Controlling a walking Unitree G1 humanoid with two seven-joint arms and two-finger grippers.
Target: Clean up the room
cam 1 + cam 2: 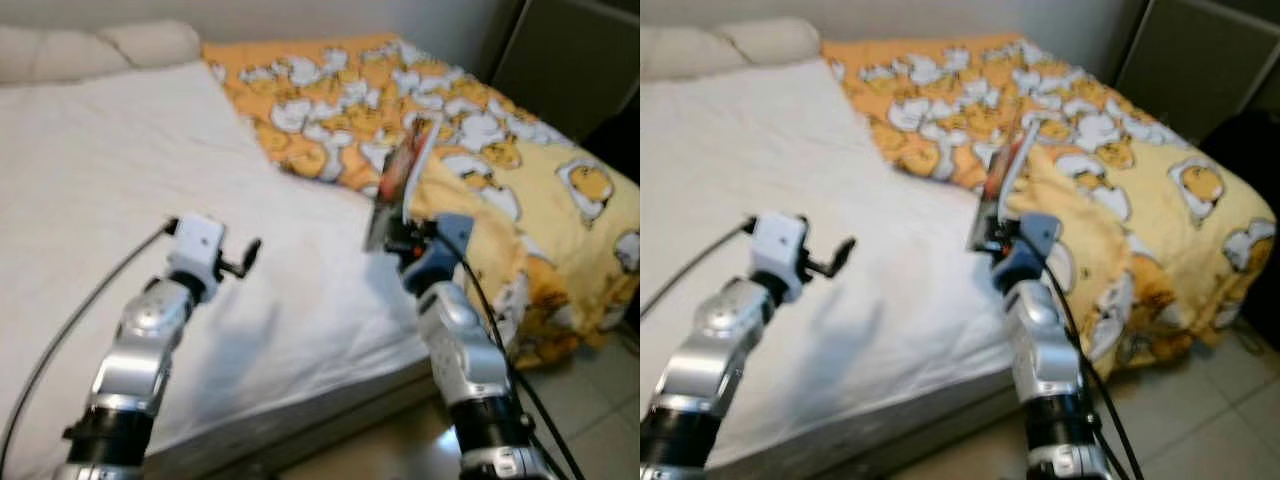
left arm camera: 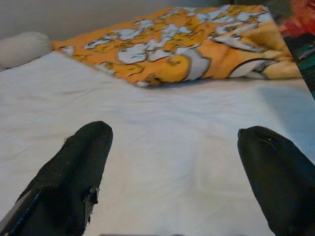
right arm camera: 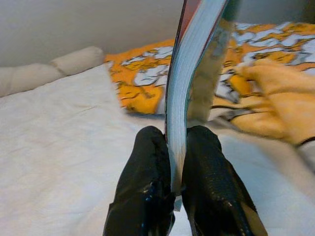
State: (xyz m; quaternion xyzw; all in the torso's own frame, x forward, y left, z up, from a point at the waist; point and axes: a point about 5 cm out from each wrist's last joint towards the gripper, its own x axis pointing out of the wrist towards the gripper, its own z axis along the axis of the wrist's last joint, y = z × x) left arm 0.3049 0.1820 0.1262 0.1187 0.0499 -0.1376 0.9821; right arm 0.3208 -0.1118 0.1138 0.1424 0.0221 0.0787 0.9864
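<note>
One thin book (image 3: 189,73) was the thing in hand: the right claw (image 3: 176,162) pinched it by its lower edge, one black finger (image 3: 145,167) pressed to each cover, so that it stood nearly upright in the air above the bed (image 1: 120,180), just over the spot where the white sheet met the blanket (image 1: 480,150). The page block looked slim and the covers glossy, so I judged it light, fairly stiff along the spine yet apt to flop or swing when gripped so near one edge, and likely to slip if the pinch eased. A hold nearer the spine or deeper across the covers would probably have steadied it better.

The left claw (image 2: 172,162) hung well above the bare sheet, away from the blanket, its fingers spread wide and holding nothing.

The bed itself was soft and wrinkled, poor ground for setting a book on edge but kind to one laid flat. The yellow and orange blanket with its white cartoon print lay rumpled over the far side of the bed, and pale pillows (image 1: 100,45) sat at the head against the wall. Beyond the blanket a dark cabinet (image 1: 560,60) stood, with pale tiled floor (image 1: 590,400) beside the bed.
</note>
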